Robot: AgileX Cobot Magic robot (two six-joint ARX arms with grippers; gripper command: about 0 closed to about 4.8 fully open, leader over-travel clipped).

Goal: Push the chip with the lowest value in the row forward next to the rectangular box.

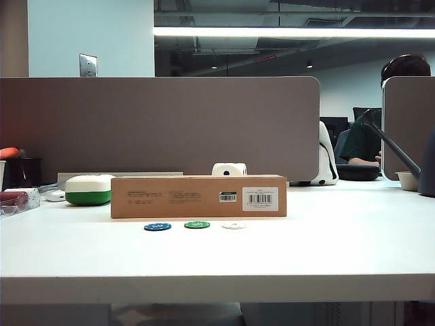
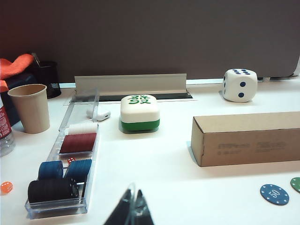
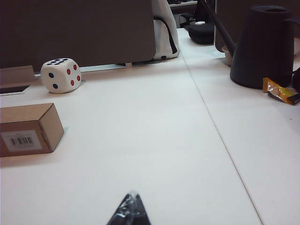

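Three chips lie in a row on the white table just in front of the rectangular box (image 1: 198,196): a blue chip (image 1: 158,227), a green chip (image 1: 197,225) and the white chip (image 1: 233,225) at the right end. The brown box (image 2: 248,138) shows its barcode label (image 3: 20,140). In the left wrist view the blue chip (image 2: 274,194) and the edge of the green chip (image 2: 296,183) appear; the white chip is out of that view. My left gripper (image 2: 133,194) is shut and empty, hovering well short of the chips. My right gripper (image 3: 132,197) is shut and empty over bare table. Neither gripper appears in the exterior view.
A white-and-green mahjong tile (image 1: 89,189) stands left of the box, a large die (image 1: 229,169) behind it. A clear tray of stacked chips (image 2: 65,168), a paper cup (image 2: 30,108) and a small orange die (image 2: 6,187) sit at the left. A dark jug (image 3: 262,44) stands far right.
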